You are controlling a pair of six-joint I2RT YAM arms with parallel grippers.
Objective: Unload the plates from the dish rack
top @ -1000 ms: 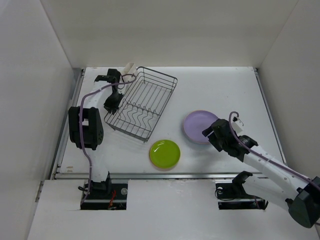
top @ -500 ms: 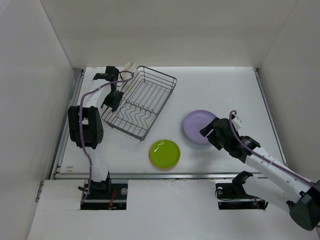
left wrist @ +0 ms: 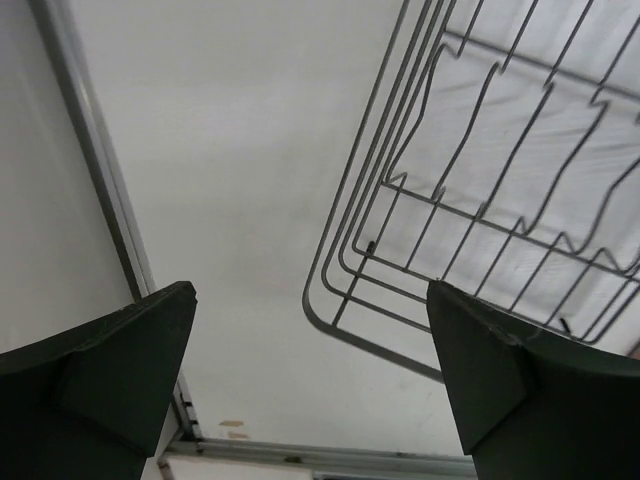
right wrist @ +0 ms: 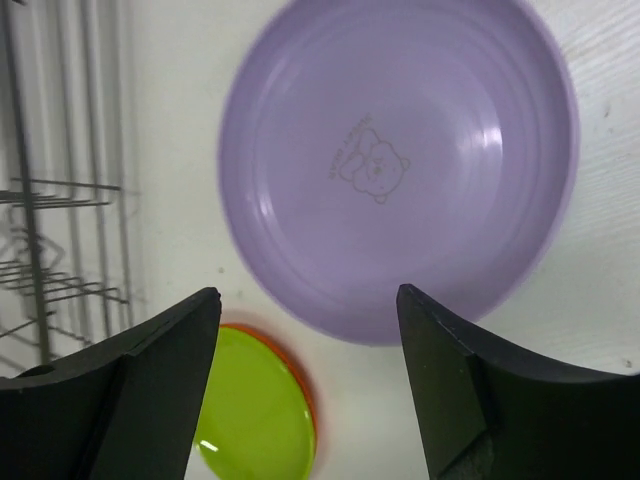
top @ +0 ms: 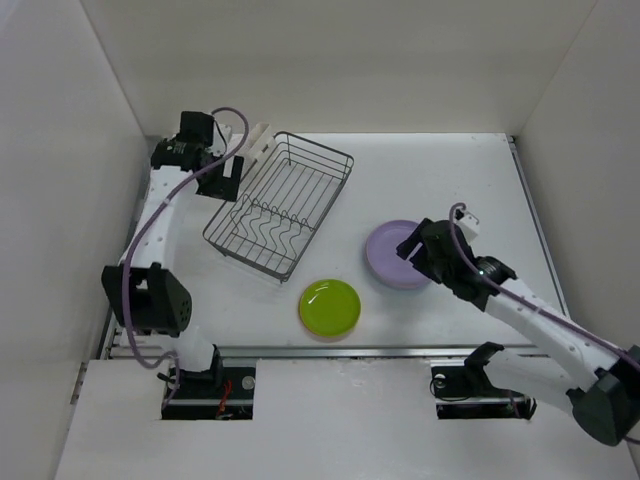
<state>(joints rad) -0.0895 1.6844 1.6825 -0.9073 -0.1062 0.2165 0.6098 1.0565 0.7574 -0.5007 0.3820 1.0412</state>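
Note:
The dish rack [top: 280, 205] is a dark wire basket at the far left of the table, and no plates stand in it. My left gripper [top: 226, 180] hovers open at its far left rim. In the left wrist view the gripper [left wrist: 310, 295] has only bare table and the rack's corner between its fingers, with the rest of the rack to the right. A lavender plate [top: 392, 258] lies flat right of centre. My right gripper [top: 415, 250] stands open over its right part, holding nothing [right wrist: 308, 292]. A lime green plate [top: 330, 306] rests on a red-orange plate [right wrist: 305, 385] near the front.
A cream plastic piece [top: 258, 137] sticks out at the rack's far left corner. A metal rail [left wrist: 100, 200] runs along the table's left edge under the white side wall. White walls close in the back and right side.
My left gripper has opened, let go of the rack's left rim and drawn back up and to the far left. The right gripper has edged further over the lavender plate.

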